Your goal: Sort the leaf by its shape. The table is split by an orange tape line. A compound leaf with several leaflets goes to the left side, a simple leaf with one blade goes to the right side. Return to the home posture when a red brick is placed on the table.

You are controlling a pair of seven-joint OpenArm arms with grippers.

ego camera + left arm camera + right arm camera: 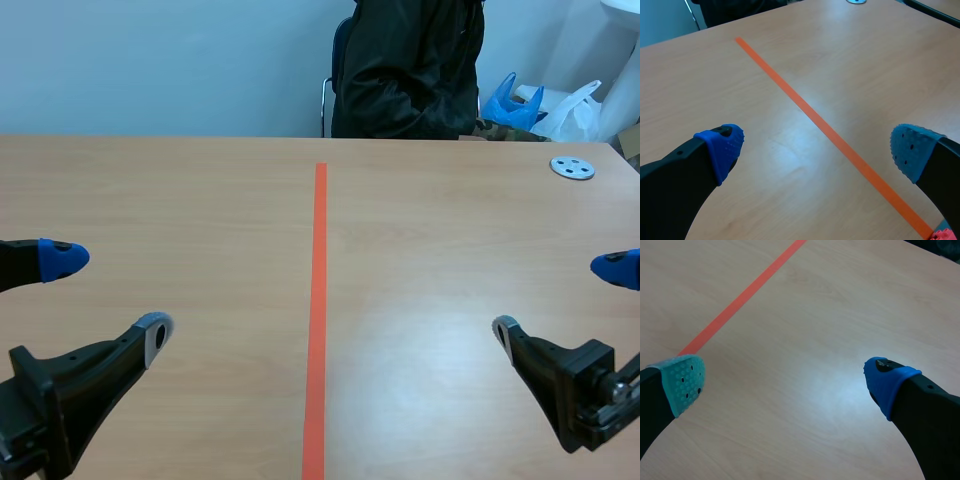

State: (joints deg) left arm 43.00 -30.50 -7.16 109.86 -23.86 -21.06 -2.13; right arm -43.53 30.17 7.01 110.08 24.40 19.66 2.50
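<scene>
No leaf and no red brick show in any view. The orange tape line [319, 310] runs down the middle of the wooden table [200, 200]. My left gripper [105, 295] hovers open low on the left side, nothing between its fingers; in the left wrist view [815, 150] the tape line [815, 117] crosses the gap ahead of it. My right gripper [560, 300] stands open low on the right side, also holding nothing; in the right wrist view [785, 380] only bare wood lies between its pads.
A person in a dark jacket [410, 70] sits across the table at the far edge. A small round grey disc [572, 167] lies at the far right of the table. Blue and white bags [545, 110] sit behind it.
</scene>
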